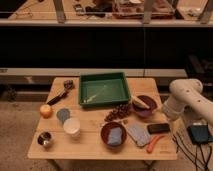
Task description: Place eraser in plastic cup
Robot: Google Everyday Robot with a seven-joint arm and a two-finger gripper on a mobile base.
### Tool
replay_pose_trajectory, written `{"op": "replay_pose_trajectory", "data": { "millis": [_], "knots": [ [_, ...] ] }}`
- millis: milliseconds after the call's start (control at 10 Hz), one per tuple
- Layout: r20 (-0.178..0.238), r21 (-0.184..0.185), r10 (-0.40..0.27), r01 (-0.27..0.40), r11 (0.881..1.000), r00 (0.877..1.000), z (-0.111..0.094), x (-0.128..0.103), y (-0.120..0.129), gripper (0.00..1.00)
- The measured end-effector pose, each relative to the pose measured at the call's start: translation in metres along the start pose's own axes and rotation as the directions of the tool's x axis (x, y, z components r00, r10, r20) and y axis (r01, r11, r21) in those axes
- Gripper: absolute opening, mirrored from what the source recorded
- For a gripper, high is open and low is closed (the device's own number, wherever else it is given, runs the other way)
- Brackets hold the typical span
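Note:
The eraser (158, 128), a small flat black block, lies on the wooden table (90, 150) near its right edge. The plastic cup (71, 127), pale and upright, stands at the table's front left. My white arm (186, 95) reaches in from the right. Its gripper (168, 118) hangs just above and behind the eraser, open and with nothing in it. The cup is far to the left of the gripper, across the table.
A green tray (104, 89) sits at the back centre. Near the eraser are a grey pad (138, 134), an orange carrot piece (153, 144), a red bowl (113, 135), a purple bowl (144, 106) and grapes (117, 112). An orange (46, 110), metal cup (45, 140), grey disc (63, 114) and brush (62, 92) lie left.

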Motion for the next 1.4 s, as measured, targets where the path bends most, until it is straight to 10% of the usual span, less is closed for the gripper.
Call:
{"op": "replay_pose_trajectory", "data": {
  "millis": [1400],
  "knots": [
    [0.092, -0.030, 0.104, -0.102, 0.994, 0.990, 0.037, 0.016, -0.005, 0.80]
  ]
}}
